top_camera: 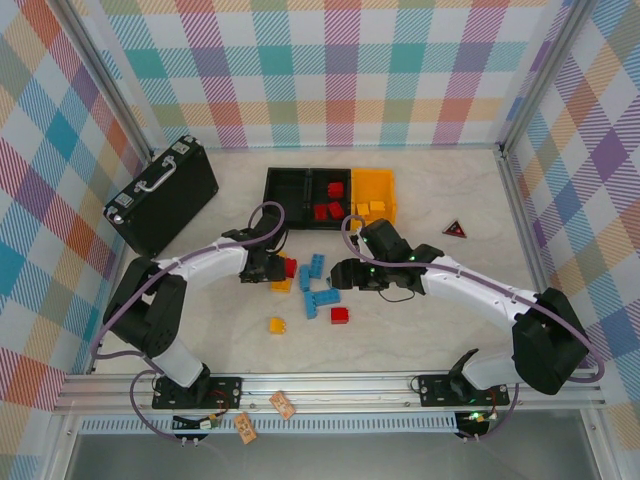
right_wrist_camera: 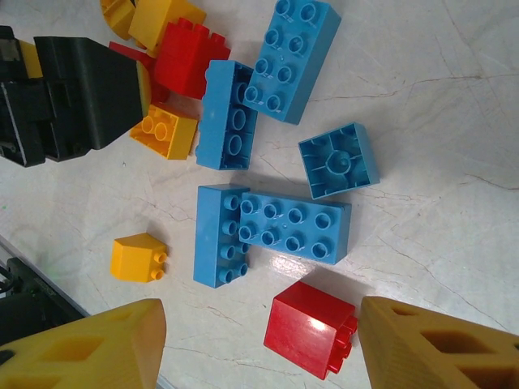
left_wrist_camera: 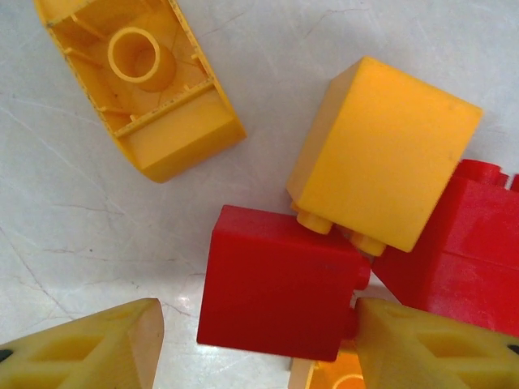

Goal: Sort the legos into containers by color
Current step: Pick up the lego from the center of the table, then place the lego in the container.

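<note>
Broadly, the pale marbled table (top_camera: 440, 330) runs out to plaid walls on three sides and to a metal rail at its near edge, where both arm bases are bolted. A black briefcase (top_camera: 165, 195) lies at an angle in the far left corner, close to the left wall. The containers (top_camera: 288, 188), three joined bins, sit mid-table just short of the back wall: a black one on the left, a black one in the middle holding red bricks, and a yellow-orange one on the right holding yellow bricks. Bare tabletop stretches from the bins to the right wall and along the near rail.

The left gripper (top_camera: 272, 268) and the right gripper (top_camera: 345, 273) face each other low over the table's middle, with the loose legos (top_camera: 318, 288) between and under them. The left gripper's fingers (left_wrist_camera: 438, 348) are spread. A red brick (left_wrist_camera: 280, 284) lies between them, at or just touching the right-hand finger and apart from the other. A yellow brick (left_wrist_camera: 385, 162) rests its studs against that brick's edge.

The right gripper's fingers (right_wrist_camera: 89, 348) also stand wide apart with nothing between them, and a lone red brick (right_wrist_camera: 312, 328) lies on the table below. The blue bricks (right_wrist_camera: 272, 231) crowd just beyond it, and a small yellow brick (right_wrist_camera: 139, 258) sits by itself nearby. A dark triangle (top_camera: 456, 228) lies alone to the right of the bins.
</note>
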